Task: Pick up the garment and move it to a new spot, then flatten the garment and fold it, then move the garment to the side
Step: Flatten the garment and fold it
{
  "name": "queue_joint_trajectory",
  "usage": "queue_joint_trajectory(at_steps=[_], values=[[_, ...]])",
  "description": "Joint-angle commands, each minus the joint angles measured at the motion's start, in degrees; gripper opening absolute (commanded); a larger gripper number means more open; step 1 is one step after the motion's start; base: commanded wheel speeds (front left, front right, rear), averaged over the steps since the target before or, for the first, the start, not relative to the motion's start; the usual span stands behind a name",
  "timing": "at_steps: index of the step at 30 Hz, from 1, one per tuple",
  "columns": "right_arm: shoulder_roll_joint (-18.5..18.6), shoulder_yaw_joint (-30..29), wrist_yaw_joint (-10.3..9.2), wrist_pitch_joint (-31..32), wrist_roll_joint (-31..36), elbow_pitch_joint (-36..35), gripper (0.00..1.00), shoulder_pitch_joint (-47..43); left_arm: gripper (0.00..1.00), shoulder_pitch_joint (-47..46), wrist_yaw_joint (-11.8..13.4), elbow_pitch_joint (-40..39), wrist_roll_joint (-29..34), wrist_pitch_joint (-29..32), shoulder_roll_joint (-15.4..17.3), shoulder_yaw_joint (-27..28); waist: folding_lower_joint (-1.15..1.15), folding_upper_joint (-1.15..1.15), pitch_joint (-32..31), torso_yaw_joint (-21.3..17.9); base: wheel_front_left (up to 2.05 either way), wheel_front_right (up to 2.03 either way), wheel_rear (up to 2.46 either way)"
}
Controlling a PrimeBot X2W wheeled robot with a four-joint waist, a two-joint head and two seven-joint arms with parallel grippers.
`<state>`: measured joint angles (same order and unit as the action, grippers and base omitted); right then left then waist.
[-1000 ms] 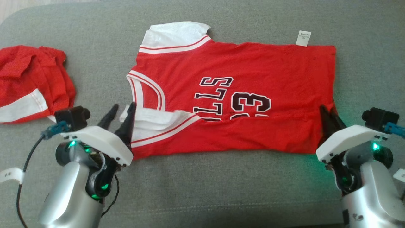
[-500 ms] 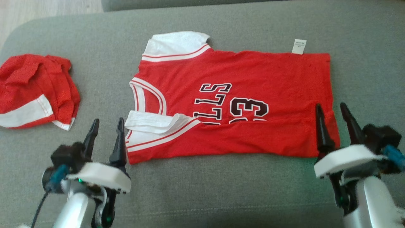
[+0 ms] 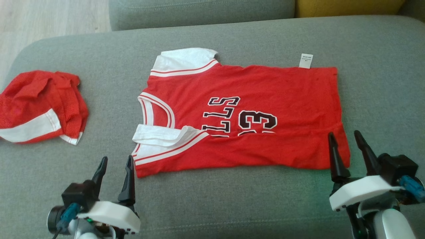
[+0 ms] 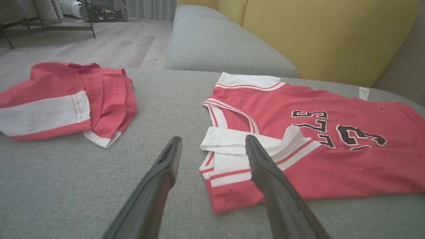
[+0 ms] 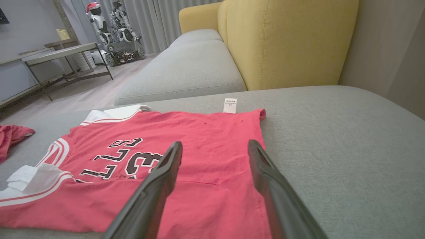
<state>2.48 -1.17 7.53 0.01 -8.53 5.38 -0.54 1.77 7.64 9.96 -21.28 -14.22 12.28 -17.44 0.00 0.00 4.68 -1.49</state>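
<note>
Garment (image 3: 241, 113), a red jersey with black lettering, lies spread on the grey sofa cushion (image 3: 232, 205) ahead of both pairs of fingers, collar end toward the left pair and hem toward the right pair. Its near long edge is folded over onto the body and covers part of the lettering.

Far out beyond the left gripper's outer finger sits a crumpled red and white cloth (image 3: 40, 103), well apart from the jersey. The left gripper (image 3: 117, 159) stands with its fingers spread wide and nothing between them. Its inner fingertip is just beside the jersey's near collar-end corner, where a white sleeve band is turned back. Whether that tip touches the cloth cannot be told.

At the far edge of the jersey, toward the hem, a small white label (image 3: 305, 60) sticks out onto the cushion.

The right gripper (image 3: 343, 133) is also spread wide and grips nothing. In the right wrist view the hem edge runs up between its two fingers, the inner finger over red cloth and the outer one over bare cushion.
</note>
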Motion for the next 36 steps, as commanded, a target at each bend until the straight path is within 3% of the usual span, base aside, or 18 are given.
queue_joint_trajectory(at_steps=[1,15,26,36], values=[[0.4,1.6,-0.04,0.0,-0.3,-2.3,1.0,1.2,1.0,-2.2,0.3,-1.8,0.4,-0.6,0.9,2.0,0.0,0.0,-0.2,0.1,0.0,0.0,0.0],[0.4,2.6,-0.04,2.3,-1.3,-1.9,1.0,1.1,1.0,-5.4,-0.4,-1.6,0.1,0.8,0.6,0.4,0.0,0.0,1.2,1.4,0.0,0.0,0.0],[0.4,-2.8,-0.04,11.7,0.7,-0.4,1.0,1.0,1.0,-11.3,-5.2,6.3,-4.4,10.0,-2.1,-3.3,0.0,0.0,6.9,1.7,0.0,0.0,0.0],[0.4,-6.4,-0.04,16.6,-0.6,-0.8,1.0,1.8,1.0,-13.5,-5.8,11.1,-8.3,15.9,-2.7,-2.6,0.0,0.0,10.4,1.1,0.0,0.0,0.0]])
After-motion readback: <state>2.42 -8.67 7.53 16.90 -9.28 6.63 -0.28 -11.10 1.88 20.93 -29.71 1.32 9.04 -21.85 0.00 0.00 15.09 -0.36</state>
